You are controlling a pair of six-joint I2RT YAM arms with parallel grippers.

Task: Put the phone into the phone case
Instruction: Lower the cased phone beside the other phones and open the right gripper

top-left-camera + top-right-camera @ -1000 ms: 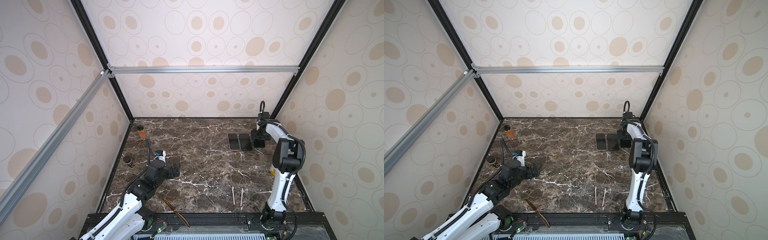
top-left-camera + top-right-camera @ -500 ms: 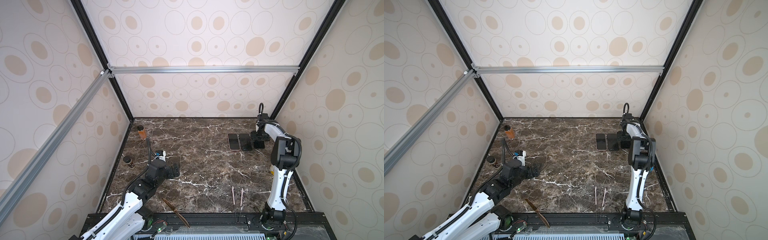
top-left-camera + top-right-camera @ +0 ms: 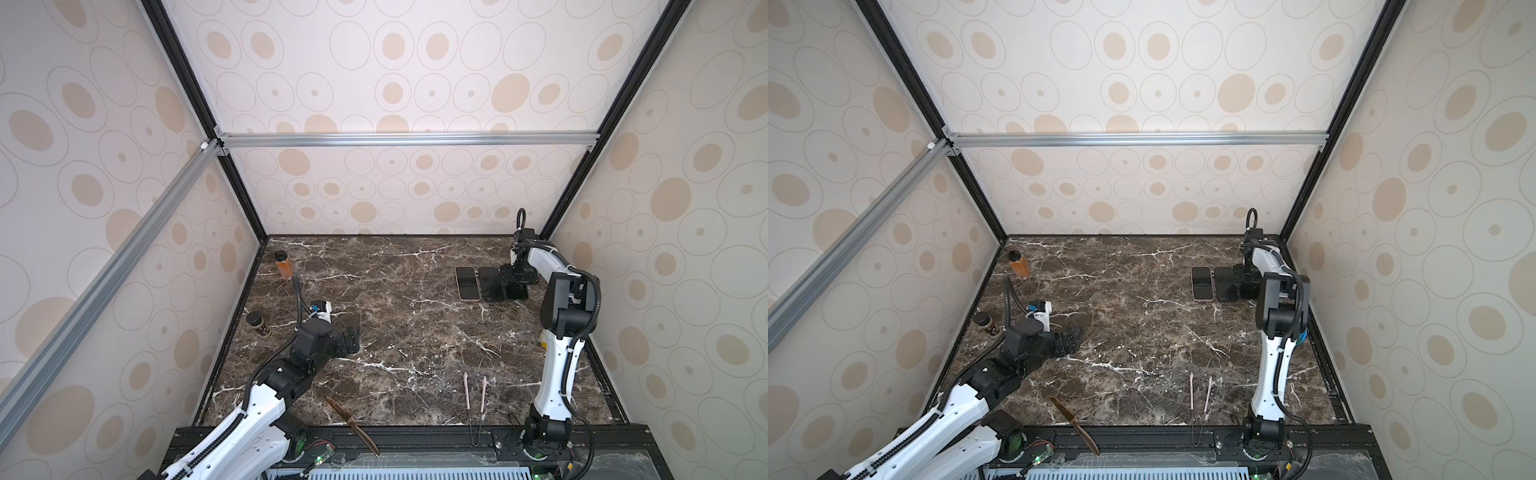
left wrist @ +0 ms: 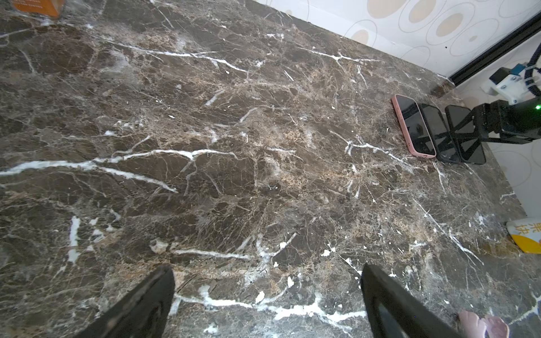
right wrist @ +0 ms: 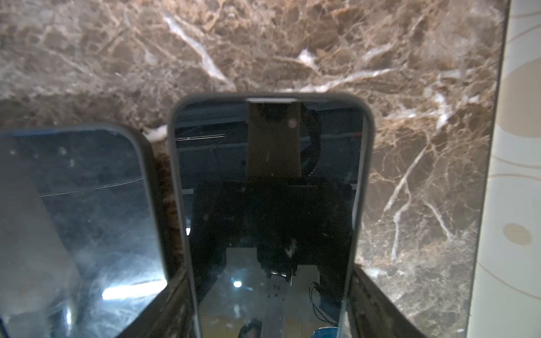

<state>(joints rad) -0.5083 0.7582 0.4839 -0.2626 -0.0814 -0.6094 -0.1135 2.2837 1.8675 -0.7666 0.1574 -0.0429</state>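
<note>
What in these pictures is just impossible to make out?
- Whether the right gripper clamps the dark phone or only straddles it: in the right wrist view its fingers run off the picture's edge.
- Labels on the orange bottle and dark jar: too small in both top views.

Glossy glass phone (image 5: pixel 269 204), polished veined marble tabletop (image 3: pixel 415 332), matt aluminium rail (image 3: pixel 374 139)
</note>
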